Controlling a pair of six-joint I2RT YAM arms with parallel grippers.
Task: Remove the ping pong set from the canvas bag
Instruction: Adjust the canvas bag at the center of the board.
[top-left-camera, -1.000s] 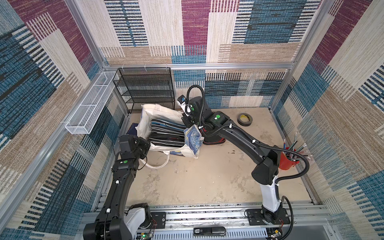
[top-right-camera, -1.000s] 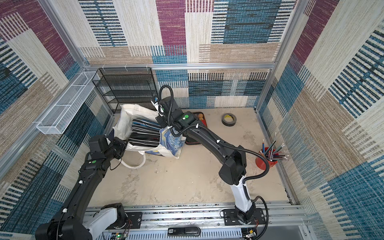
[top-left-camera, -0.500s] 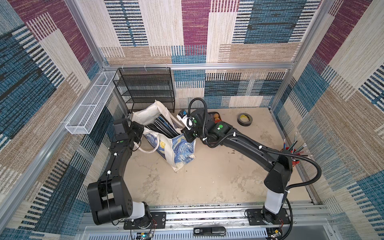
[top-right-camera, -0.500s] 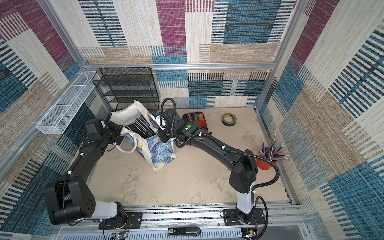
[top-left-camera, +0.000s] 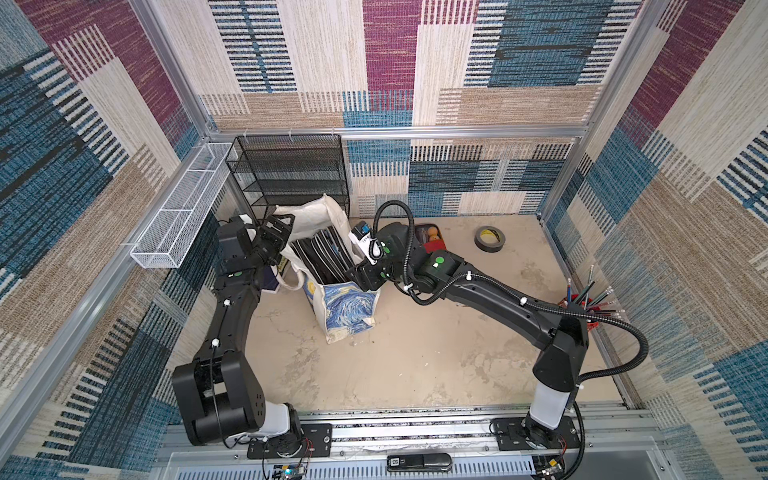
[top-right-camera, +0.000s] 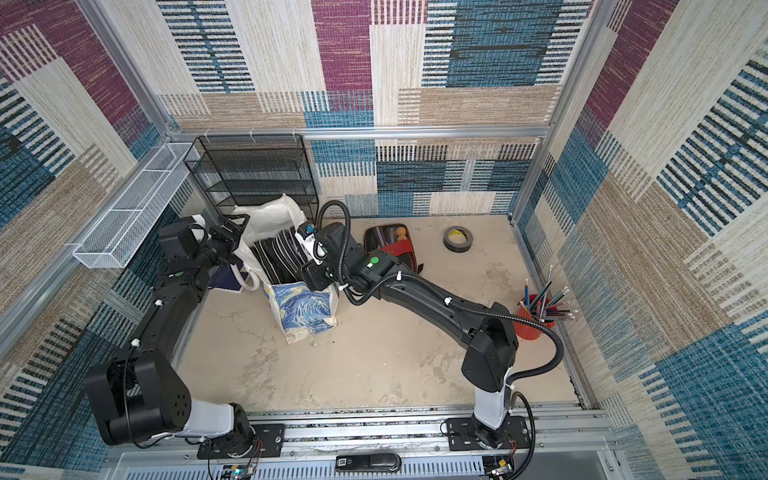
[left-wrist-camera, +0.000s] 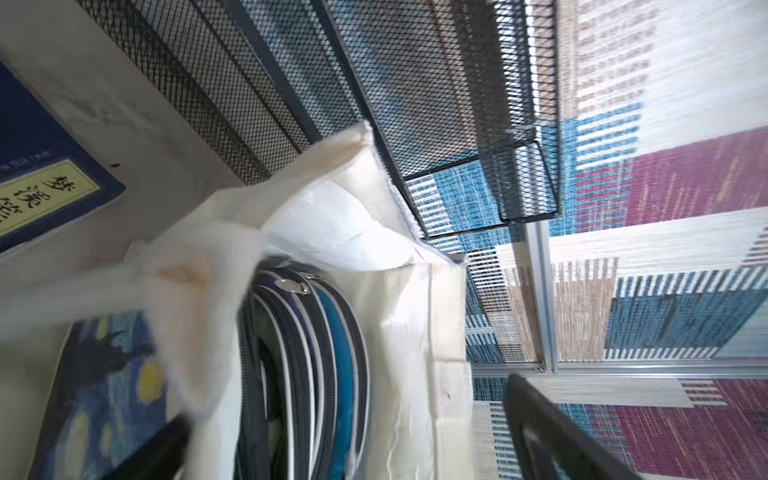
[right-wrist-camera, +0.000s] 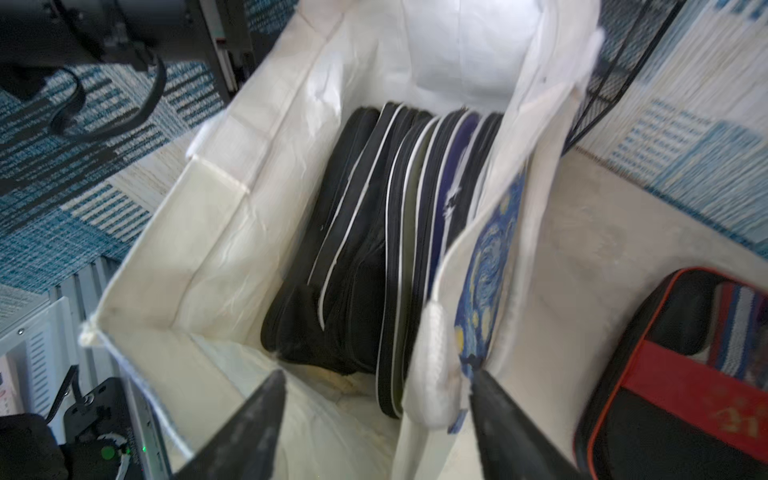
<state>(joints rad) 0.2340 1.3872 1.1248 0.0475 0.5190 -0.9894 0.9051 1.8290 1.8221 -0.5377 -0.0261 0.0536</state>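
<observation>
The tabletop (top-left-camera: 415, 365) is carrying everything; a black mesh rack (top-left-camera: 291, 174) is standing in its back left corner, and a white wire basket (top-left-camera: 178, 220) is hanging along the left wall. The canvas bag (top-left-camera: 345, 307) is standing upright just in front of the rack with its mouth gaping and its starry print facing forward; a row of dark zip cases (right-wrist-camera: 365, 232) is sitting on edge inside it. The left gripper (left-wrist-camera: 348, 398) is hovering at the bag's left rim, its jaws spread wide and gripping nothing; the right gripper (right-wrist-camera: 377, 374) is hanging over the bag's right rim, jaws well apart, with a white handle lying loose between them. The ping pong set (top-right-camera: 388, 245), a red-and-black case showing two orange balls, is lying outside the bag near the back edge, partly hidden behind the right wrist. A blue book (left-wrist-camera: 37, 166) is lying beside the bag's left side; a red cup of pencils (top-right-camera: 530, 320) is standing at the right edge; a tape roll (top-left-camera: 490, 239) is lying near the back edge.
</observation>
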